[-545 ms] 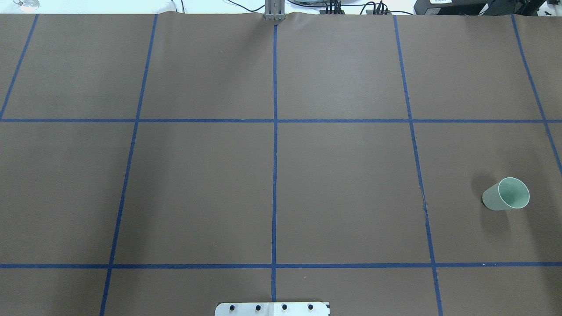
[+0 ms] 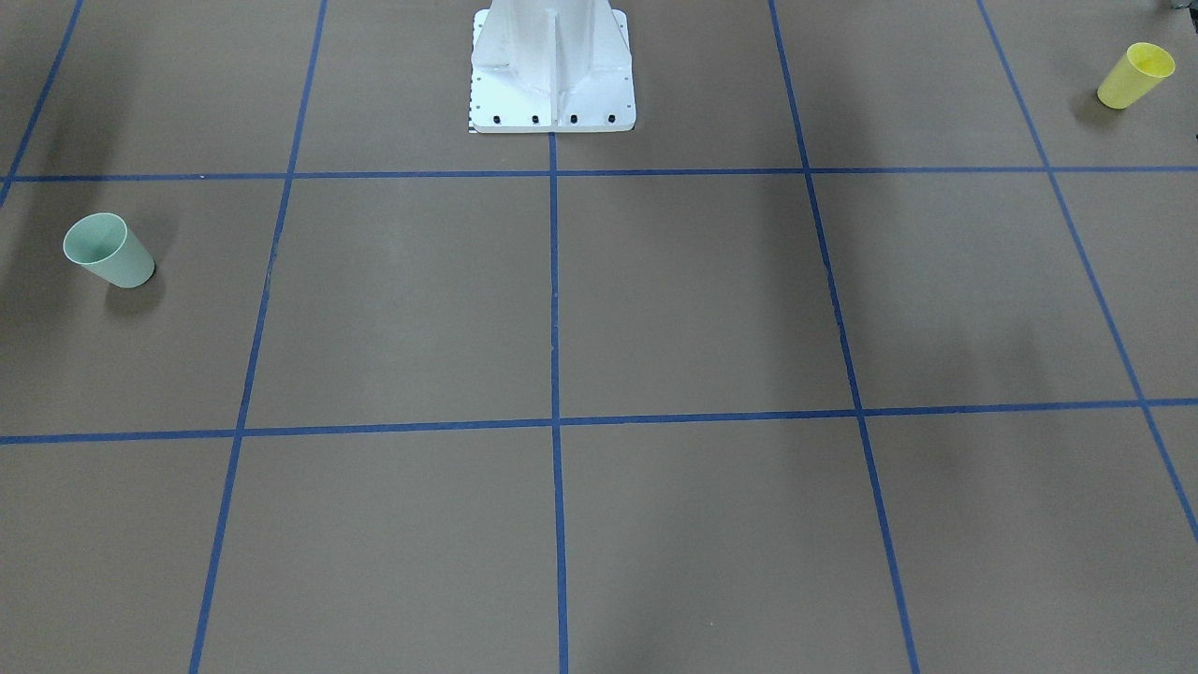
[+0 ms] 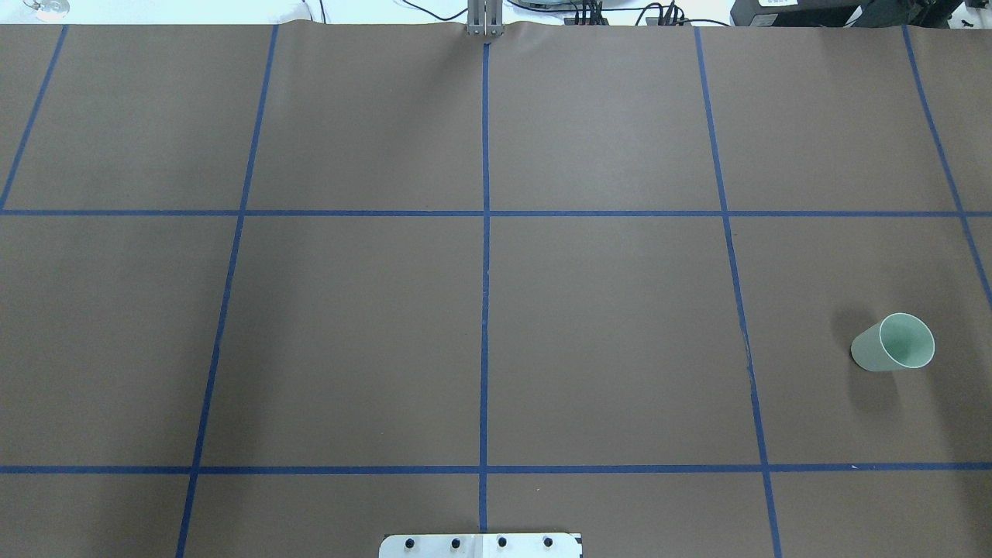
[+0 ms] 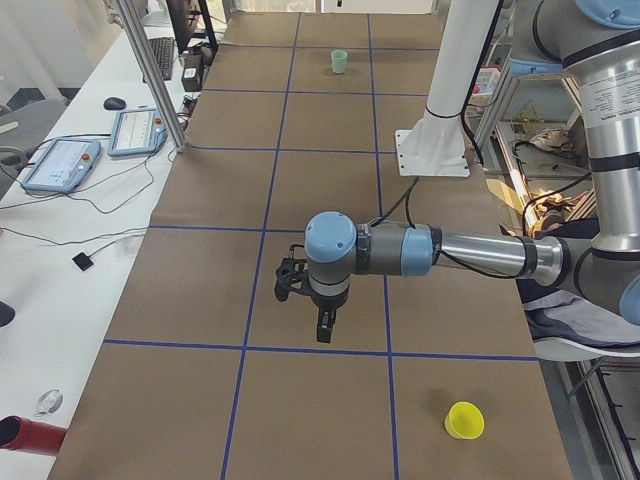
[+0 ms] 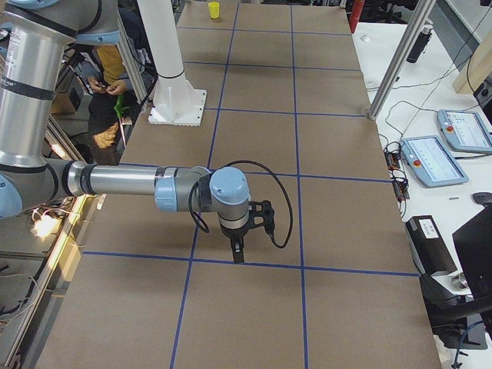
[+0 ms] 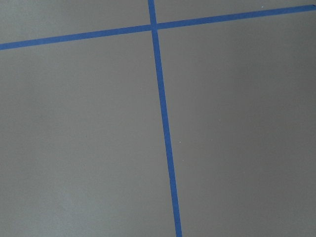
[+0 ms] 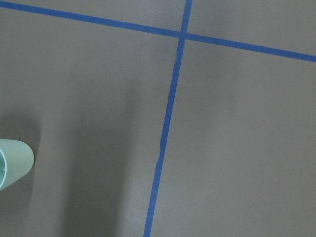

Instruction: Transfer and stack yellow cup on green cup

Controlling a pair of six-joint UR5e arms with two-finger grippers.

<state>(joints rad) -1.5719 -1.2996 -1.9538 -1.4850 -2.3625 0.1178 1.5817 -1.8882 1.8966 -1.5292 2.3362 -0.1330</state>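
1. Upright yellow cup (image 2: 1134,75) at robot's far left; green cup (image 2: 108,250) far right, well apart.
2. Jaws of left gripper (image 4: 325,325) and right gripper (image 5: 237,250): cannot tell.
3. Likely best: left gripper takes yellow cup by its wall, kept level.

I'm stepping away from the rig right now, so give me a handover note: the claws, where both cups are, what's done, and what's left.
Left claw: over bare table, clear of both cups; open or shut cannot be told.
Right claw: likewise.
Yellow cup: upright at the robot's left end of the table.
Green cup: upright at the right end, far from it.
Done: nothing yet.
Left: grasp the yellow cup, carry it across, stack it on the green cup.
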